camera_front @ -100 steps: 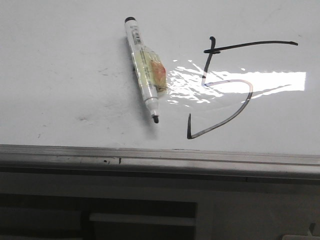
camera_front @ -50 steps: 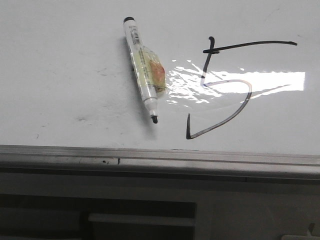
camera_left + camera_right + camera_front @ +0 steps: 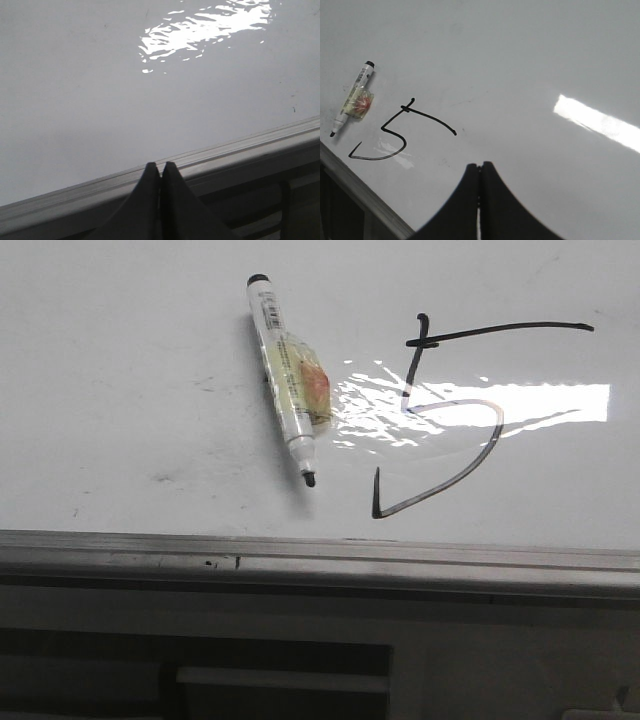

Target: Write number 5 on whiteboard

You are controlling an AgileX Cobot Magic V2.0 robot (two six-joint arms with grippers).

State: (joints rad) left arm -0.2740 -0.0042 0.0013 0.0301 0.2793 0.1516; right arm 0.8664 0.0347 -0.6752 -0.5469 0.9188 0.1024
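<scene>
The whiteboard (image 3: 130,360) fills the front view, with its grey metal edge strip (image 3: 320,555) along the near side. The number 5 (image 3: 495,430) is drawn on it in thin black strokes at the right. A white marker (image 3: 284,375) with a yellow and orange label lies uncapped on the board just left of the 5, tip toward the edge strip. In the right wrist view the 5 (image 3: 395,131) and the marker (image 3: 353,98) show beyond my right gripper (image 3: 480,165), which is shut and empty. My left gripper (image 3: 160,165) is shut and empty over the edge strip (image 3: 240,150).
Bright glare (image 3: 520,405) lies across the middle of the 5. Faint grey smudges (image 3: 165,478) mark the board left of the marker. Below the edge strip is a dark frame with openings (image 3: 200,680).
</scene>
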